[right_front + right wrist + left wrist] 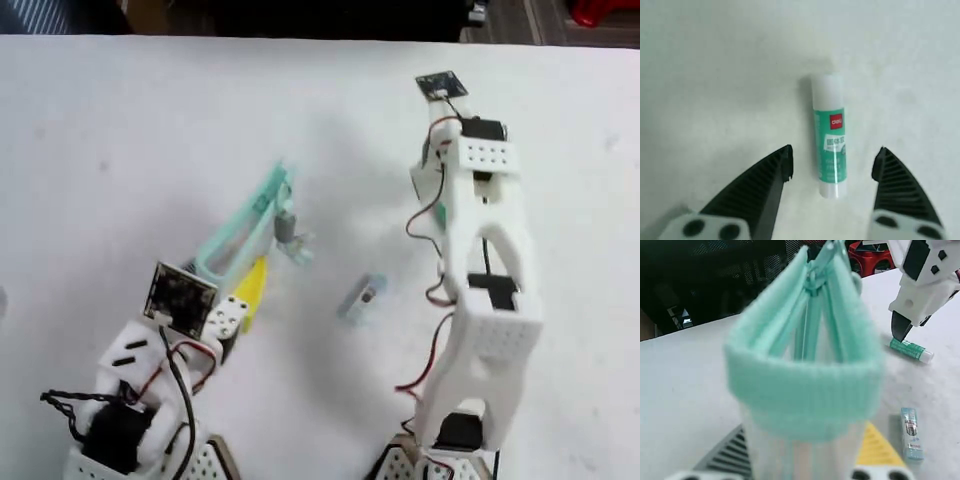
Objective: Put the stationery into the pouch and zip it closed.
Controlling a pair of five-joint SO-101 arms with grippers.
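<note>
My left claw (802, 457) grips the pouch (805, 390); my right claw (834, 156) hangs spread over the glue stick (828, 125).

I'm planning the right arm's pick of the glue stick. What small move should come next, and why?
Probably lower the right gripper straight down around the glue stick: its jaws stand open either side of it, and it lies flat on the table, untouched.
</note>
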